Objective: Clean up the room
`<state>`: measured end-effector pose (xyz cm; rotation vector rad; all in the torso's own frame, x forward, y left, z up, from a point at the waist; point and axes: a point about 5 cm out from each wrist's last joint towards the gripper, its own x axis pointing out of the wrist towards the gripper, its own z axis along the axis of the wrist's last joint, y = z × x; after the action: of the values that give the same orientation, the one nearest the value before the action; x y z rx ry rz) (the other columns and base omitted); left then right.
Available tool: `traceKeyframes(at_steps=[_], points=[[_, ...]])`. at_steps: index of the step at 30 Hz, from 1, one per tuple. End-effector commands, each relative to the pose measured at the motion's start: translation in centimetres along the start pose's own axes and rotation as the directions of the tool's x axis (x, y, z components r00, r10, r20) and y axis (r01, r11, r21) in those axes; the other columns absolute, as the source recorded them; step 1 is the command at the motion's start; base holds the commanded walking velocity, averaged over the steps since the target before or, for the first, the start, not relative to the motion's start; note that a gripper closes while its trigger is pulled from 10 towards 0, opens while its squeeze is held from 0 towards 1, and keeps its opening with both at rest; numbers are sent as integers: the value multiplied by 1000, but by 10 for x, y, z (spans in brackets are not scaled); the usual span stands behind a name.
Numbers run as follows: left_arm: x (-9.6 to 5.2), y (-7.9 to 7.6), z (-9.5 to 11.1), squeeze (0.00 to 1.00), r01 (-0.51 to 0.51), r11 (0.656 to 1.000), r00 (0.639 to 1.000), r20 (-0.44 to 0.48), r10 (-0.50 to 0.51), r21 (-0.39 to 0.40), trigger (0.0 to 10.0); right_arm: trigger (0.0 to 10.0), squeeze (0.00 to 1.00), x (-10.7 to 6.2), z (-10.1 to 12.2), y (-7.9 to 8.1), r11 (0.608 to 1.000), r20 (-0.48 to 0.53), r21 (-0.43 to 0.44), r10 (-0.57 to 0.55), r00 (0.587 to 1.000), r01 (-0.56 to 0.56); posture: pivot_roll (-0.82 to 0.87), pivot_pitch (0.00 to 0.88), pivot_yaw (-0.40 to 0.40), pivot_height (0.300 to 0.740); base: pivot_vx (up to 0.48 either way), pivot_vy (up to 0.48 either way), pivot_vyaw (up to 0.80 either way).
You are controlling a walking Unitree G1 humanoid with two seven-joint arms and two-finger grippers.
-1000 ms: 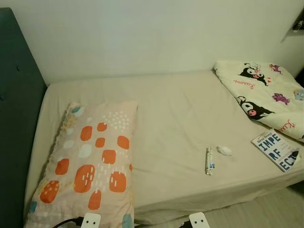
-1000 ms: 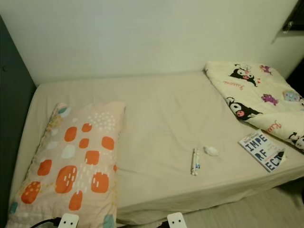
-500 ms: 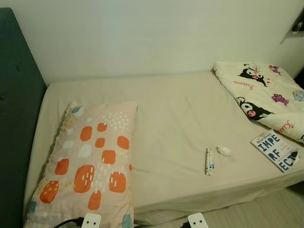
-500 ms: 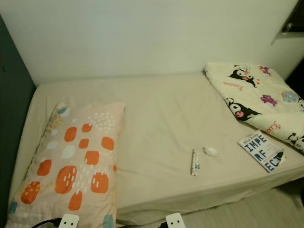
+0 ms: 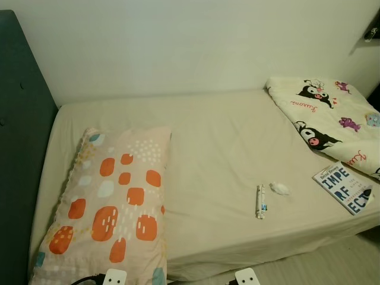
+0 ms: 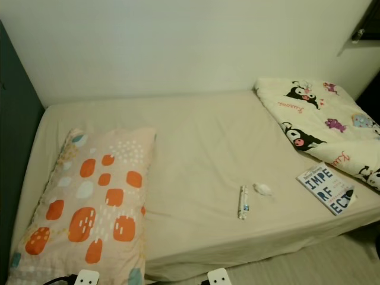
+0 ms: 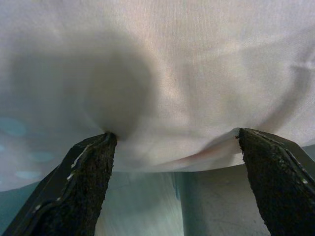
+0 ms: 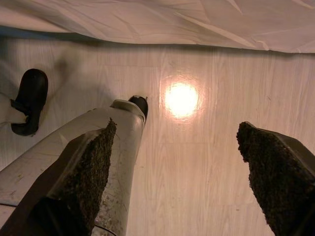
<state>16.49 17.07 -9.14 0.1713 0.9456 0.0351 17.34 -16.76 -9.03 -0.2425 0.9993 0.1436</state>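
Observation:
A bed point(image 5: 214, 136) with a beige sheet lies before me. On it, toward the near right, rest a small white tube point(image 5: 260, 201) and a crumpled white tissue point(image 5: 279, 189). A book point(image 5: 345, 186) with big letters lies at the right edge, beside a folded cartoon-print blanket point(image 5: 326, 116). A pillow point(image 5: 116, 196) with orange spots sits at the near left. My left gripper point(image 7: 174, 182) is open, close to pale fabric point(image 7: 162, 73). Open too, my right gripper point(image 8: 177, 177) points down at the wooden floor point(image 8: 197, 147).
A dark headboard point(image 5: 21, 148) stands along the left of the bed, and a white wall point(image 5: 196, 41) runs behind it. Light wooden floor point(image 5: 332, 264) shows at the near right. My own leg and foot point(image 8: 118, 132) and a dark shoe-like shape point(image 8: 29, 98) are below the right gripper.

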Motion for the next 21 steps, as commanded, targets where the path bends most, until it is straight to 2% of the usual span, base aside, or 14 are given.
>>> traceKeyframes(at_steps=[1, 10, 11, 14, 19, 21], points=[[-1, -5, -5, 0, 4, 1000, 1000, -20, -4, -3, 10000, 10000, 0, -1, -8, -6, 1000, -32, -13, -6, 999, 6, 0, 0, -38, 740, 0, 0, 0], [0, -7, 1, 0, -3, 1000, 1000, 6, 3, -3, 10000, 10000, 0, 0, 1, -13, 999, -15, -33, -15, 1000, 14, -22, 0, -36, 740, 0, 0, 0], [0, -6, 2, 0, -2, 1000, 1000, 8, 2, -2, 10000, 10000, 0, 0, 5, -13, 999, -3, -31, -19, 1000, 18, -66, 0, -4, 740, 0, 0, 0], [1, -5, 6, 0, 10, 999, 1000, 14, -10, 33, 10000, 10000, 0, 1, 10, -12, 1000, 17, -8, -27, 999, 27, -72, 0, 20, 740, 0, 0, 0], [2, -6, 8, 0, 14, 999, 1000, 17, -15, 53, 10000, 10000, 0, -1, -3, -7, 1000, -7, -2, -25, 1000, 25, -75, 0, 26, 740, 0, 0, 0], [1, -6, 8, 0, 13, 999, 1000, 16, -13, 49, 10000, 10000, 0, -1, -6, -11, 998, -14, 40, -48, 999, 48, -81, 0, 28, 740, 0, 0, 0]])
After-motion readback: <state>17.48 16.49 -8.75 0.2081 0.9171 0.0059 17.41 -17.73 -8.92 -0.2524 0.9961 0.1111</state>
